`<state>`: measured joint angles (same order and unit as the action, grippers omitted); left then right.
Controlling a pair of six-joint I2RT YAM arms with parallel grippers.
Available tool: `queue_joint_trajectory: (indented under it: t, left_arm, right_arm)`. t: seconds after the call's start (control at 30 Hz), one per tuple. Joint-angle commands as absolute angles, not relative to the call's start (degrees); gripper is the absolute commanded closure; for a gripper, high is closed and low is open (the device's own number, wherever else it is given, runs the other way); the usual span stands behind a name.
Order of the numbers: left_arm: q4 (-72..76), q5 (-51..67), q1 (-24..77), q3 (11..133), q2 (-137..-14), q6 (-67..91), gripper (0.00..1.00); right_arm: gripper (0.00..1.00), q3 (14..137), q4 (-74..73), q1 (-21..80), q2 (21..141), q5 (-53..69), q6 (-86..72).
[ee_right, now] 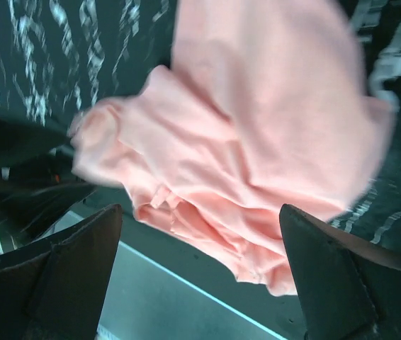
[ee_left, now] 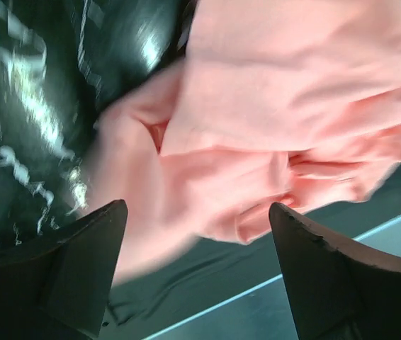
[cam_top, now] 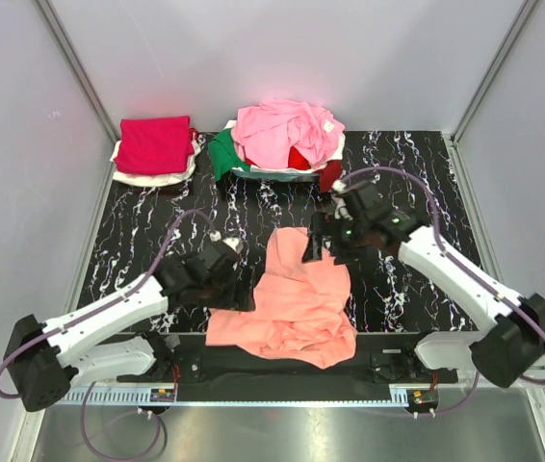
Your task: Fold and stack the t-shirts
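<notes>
Top external first: finds the salmon-orange t-shirt (cam_top: 292, 303) crumpled on the marble-patterned mat (cam_top: 128, 241), toward 6 o'clock from the mat's middle and reaching over the mat's 6 o'clock border. Places the left gripper (cam_top: 237, 289) at 9 o'clock of that shirt, right at its edge, claw spread wide and pinching nothing. Places the right gripper (cam_top: 319, 239) at 1 o'clock of the shirt, by its far corner, claw likewise spread wide and empty. Cannot tell from above whether either claw touches cloth.

Left wrist: looks out between two dark fingers (ee_left: 80, 269) set far apart, with rumpled salmon folds beyond them and nothing between. Glimpses the mat at 10 o'clock and a pale table surface (ee_left: 229, 315) at 6 o'clock.

Right wrist: frames the same shirt beyond its own separated fingers (ee_right: 342, 276), blurred and bunched toward 7 o'clock, with mat at 11 and 2 o'clock.

Farther back, at 11 o'clock of the mat, finds a folded crimson-magenta t-shirt (cam_top: 154, 144) lying on a white t-shirt (cam_top: 152, 179). At 12 o'clock, finds a loose heap: a light pink t-shirt (cam_top: 282, 130) on top, a green t-shirt (cam_top: 220, 154) at its 9 o'clock side, a red t-shirt (cam_top: 298, 159) peeking out at 6 o'clock.
</notes>
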<state>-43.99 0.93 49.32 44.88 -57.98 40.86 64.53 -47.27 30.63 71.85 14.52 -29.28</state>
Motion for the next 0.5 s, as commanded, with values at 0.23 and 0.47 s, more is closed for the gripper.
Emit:
queue_joint_trajectory:
  t: [0.23, 0.47]
  left_arm:
    - [-46.49, -3.25, 49.48, 38.85, -52.93, 50.96, 0.19]
    - [-51.31, -7.8, 49.48, 33.92, -37.55, 60.98, 0.38]
  right_arm:
    - [0.01, 79.09, -43.14, 49.29, 92.18, 9.76, -29.71]
    - [0.09, 92.54, -49.12, 58.52, 108.51, 4.33, -30.23]
